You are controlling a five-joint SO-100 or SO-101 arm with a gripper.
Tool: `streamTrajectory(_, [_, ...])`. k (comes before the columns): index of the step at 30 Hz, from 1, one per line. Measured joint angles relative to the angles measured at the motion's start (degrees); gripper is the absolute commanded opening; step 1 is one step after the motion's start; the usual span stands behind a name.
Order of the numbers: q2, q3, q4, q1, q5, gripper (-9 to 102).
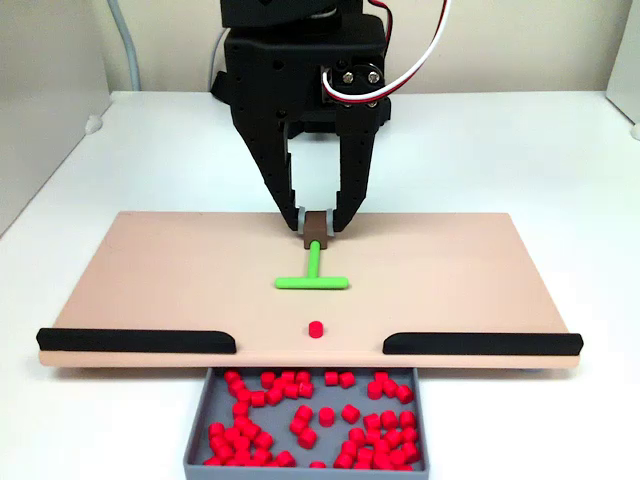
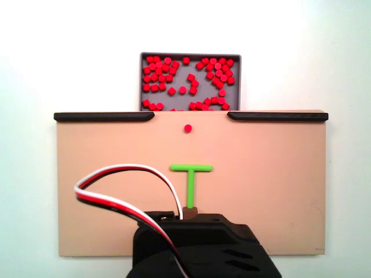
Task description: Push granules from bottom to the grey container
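Red granules (image 1: 300,415) crowd the grey container (image 1: 197,425), which sits nearest in a fixed view, tucked against the tan board (image 1: 150,270) at the gap between two black strips (image 1: 135,341). One lone granule (image 1: 315,328) rests on the board just before that gap, with bare board on both sides. Beyond it lies the green T-shaped tool (image 1: 312,278), crossbar toward the granule and apart from it. Farthest, the end effector (image 1: 318,226) is clamped on the tool's brown handle (image 1: 316,234), over the tan board.
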Motion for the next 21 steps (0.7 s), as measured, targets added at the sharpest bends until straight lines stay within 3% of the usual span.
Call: streamTrajectory(21, [-2.7, -1.6, -2.2, -0.6, 0.0, 0])
